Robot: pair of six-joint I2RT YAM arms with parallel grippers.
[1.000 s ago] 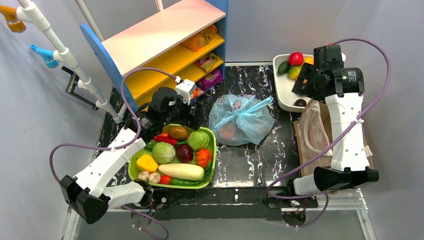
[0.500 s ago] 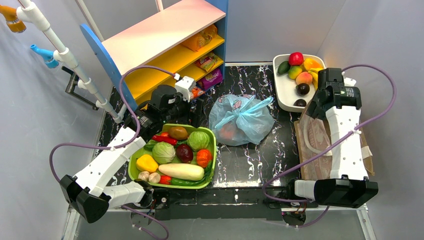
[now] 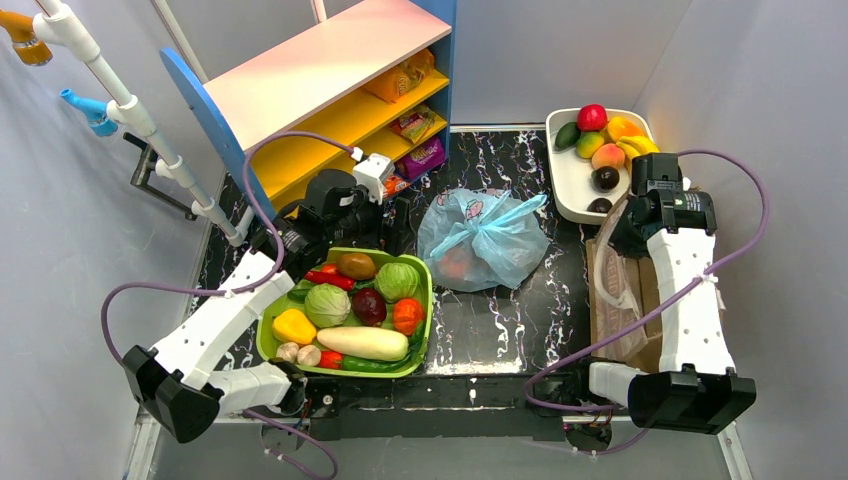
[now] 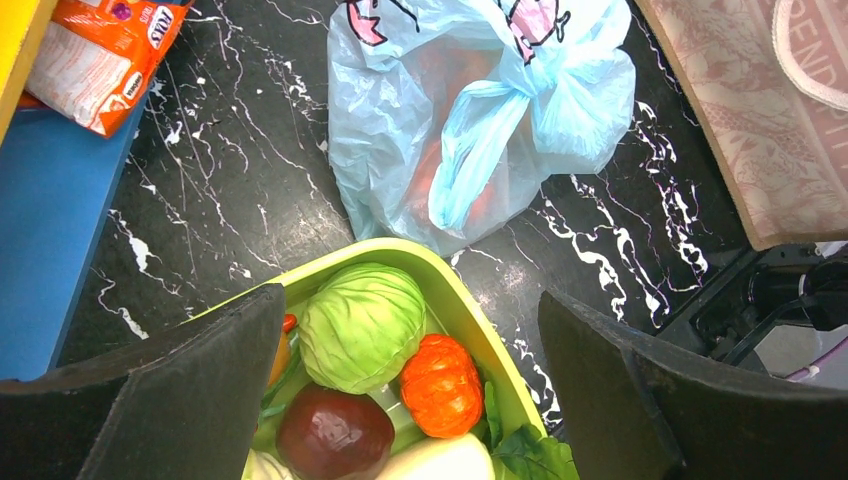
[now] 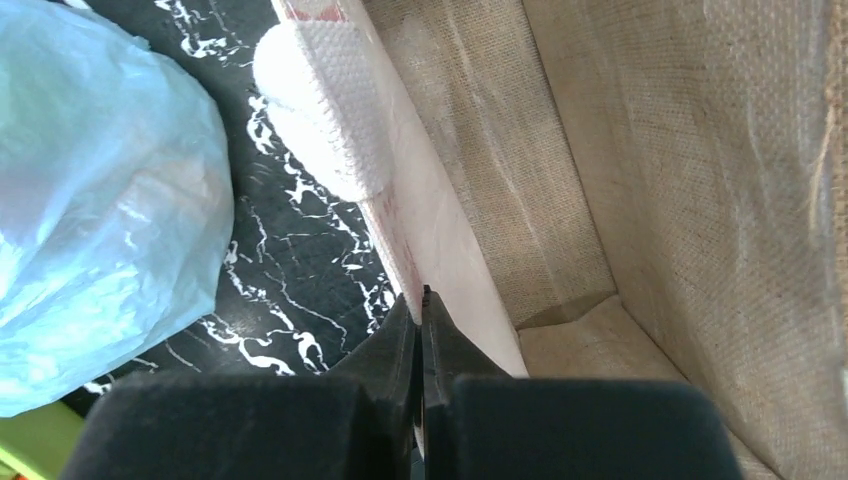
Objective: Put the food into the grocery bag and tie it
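Observation:
The grocery bag [image 3: 480,240], light blue with its handles knotted, lies on the black marble table; orange food [image 4: 430,170] shows through the plastic. My left gripper [image 4: 408,310] hovers open over the far end of the green tray [image 4: 470,300], just short of the bag [image 4: 470,110], and holds nothing. My right gripper [image 5: 422,300] is shut, its tips pinching the pale rim of the brown bag [image 5: 560,150] to the right of the grocery bag [image 5: 90,200]. From above, the right gripper [image 3: 625,235] sits at the brown bag's far left corner.
The green tray [image 3: 428,300] holds cabbages, a radish, a pumpkin and other vegetables. A white tray [image 3: 570,180] of fruit stands at the back right. The blue and yellow shelf [image 3: 330,90] with snack packets [image 4: 100,50] is at the back left. The brown bag [image 3: 625,300] lies beside the right arm.
My right arm has drawn back from the fruit tray to the brown bag, and its gripper has gone from open to shut on the rim. The left arm has stayed still.

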